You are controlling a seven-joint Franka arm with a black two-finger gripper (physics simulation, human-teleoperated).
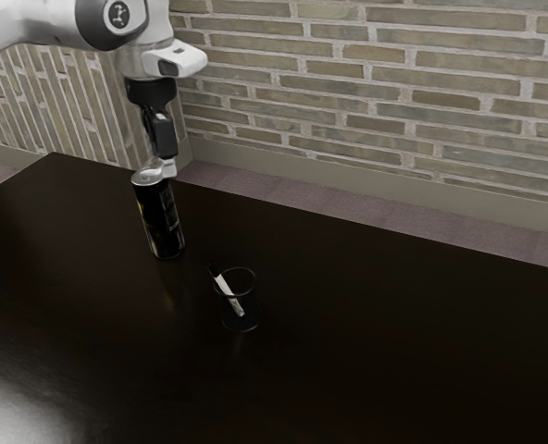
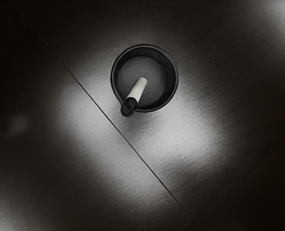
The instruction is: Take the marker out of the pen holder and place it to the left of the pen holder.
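Note:
The gripper (image 1: pixel 168 168) points down in the exterior view, up and to the left of the pen holder, its tip overlapping the top of a can; whether it is open or shut I cannot tell. A dark, see-through pen holder (image 1: pixel 241 324) stands upright on the table. The marker (image 1: pixel 227 289), white with a black end, leans inside it, that end sticking out past the rim. From above, the wrist view has the round pen holder (image 2: pixel 169 91) with the marker (image 2: pixel 138 89) slanted across it, black end over the rim.
A tall black can (image 1: pixel 163 222) with a silver top stands on the dark table (image 1: pixel 367 361), between the arm's base side and the pen holder. A brick wall (image 1: pixel 376 92) rises beyond the table's far edge. A thin seam line crosses the surface (image 2: pixel 133 148) beside the holder.

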